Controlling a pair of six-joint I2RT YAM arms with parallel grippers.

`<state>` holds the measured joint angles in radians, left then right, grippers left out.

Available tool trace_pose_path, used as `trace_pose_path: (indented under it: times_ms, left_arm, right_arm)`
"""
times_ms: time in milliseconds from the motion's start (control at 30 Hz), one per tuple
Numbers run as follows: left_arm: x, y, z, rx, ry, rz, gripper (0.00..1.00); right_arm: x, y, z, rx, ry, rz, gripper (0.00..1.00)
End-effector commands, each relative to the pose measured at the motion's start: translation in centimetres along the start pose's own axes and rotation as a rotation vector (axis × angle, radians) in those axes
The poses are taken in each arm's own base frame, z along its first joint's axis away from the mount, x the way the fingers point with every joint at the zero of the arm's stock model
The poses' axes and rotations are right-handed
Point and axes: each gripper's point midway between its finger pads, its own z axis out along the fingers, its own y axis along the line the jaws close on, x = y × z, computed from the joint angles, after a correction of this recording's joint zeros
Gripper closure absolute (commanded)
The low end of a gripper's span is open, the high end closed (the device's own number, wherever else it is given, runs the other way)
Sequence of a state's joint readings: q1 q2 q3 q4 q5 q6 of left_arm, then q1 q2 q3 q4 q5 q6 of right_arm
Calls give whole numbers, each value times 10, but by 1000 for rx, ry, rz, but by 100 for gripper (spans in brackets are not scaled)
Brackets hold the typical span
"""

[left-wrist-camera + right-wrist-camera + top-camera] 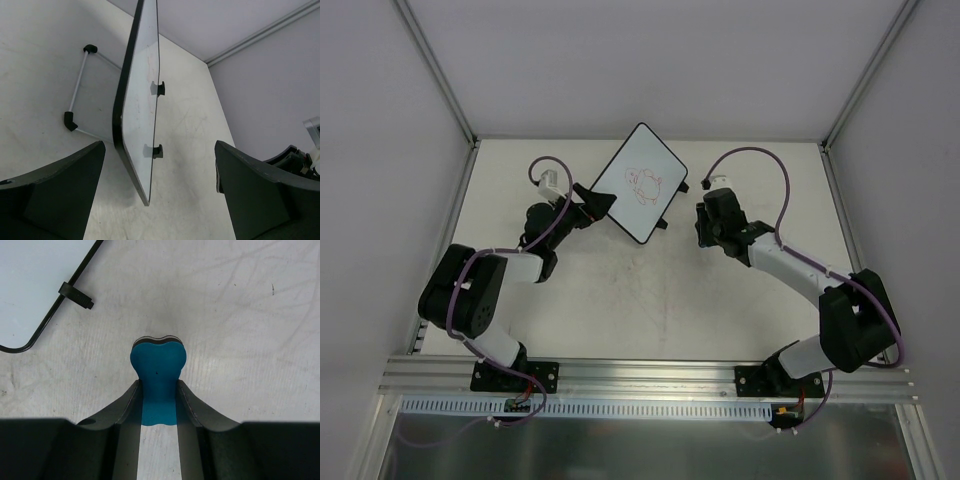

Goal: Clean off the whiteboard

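The whiteboard [640, 183] lies turned like a diamond at the back middle of the table and carries a reddish doodle [643, 183]. My left gripper [597, 200] is at its lower left edge. In the left wrist view the whiteboard [141, 100] shows nearly edge-on, its near corner between the wide-open fingers of the left gripper [159, 167], closer to the left one, which it does not touch. My right gripper [706, 224], right of the board, is shut on a blue eraser [158, 365] just above the table. The board's corner [30, 285] shows at the upper left of the right wrist view.
White walls with aluminium posts [435, 70] close in the table on three sides. A metal rail [650, 375] runs along the near edge by the arm bases. The board's wire stand with black feet [75, 97] shows behind it. Purple cables [770, 165] loop over both arms.
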<state>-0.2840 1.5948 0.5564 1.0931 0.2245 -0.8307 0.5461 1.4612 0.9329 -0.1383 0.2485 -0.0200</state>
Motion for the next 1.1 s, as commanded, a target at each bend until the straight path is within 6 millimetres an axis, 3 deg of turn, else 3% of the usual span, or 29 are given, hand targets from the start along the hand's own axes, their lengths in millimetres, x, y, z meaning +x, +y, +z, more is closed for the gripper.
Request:
trace_pose_path:
  times_ms: [0, 167, 533, 933, 1067]
  left_arm:
    - [-19, -30, 13, 98, -79, 27, 8]
    - [-16, -31, 20, 105, -86, 24, 11]
    - [-2, -13, 28, 57, -87, 27, 25]
    - [1, -13, 32, 57, -90, 18, 55]
    - [5, -5, 37, 21, -76, 3, 59]
  right_arm:
    - [-15, -2, -8, 5, -69, 2, 100]
    - [-15, 0, -8, -3, -76, 10, 100]
    - [-15, 0, -8, -2, -85, 17, 100]
    - [-15, 0, -8, -4, -86, 19, 100]
    - [-16, -1, -10, -1, -92, 21, 100]
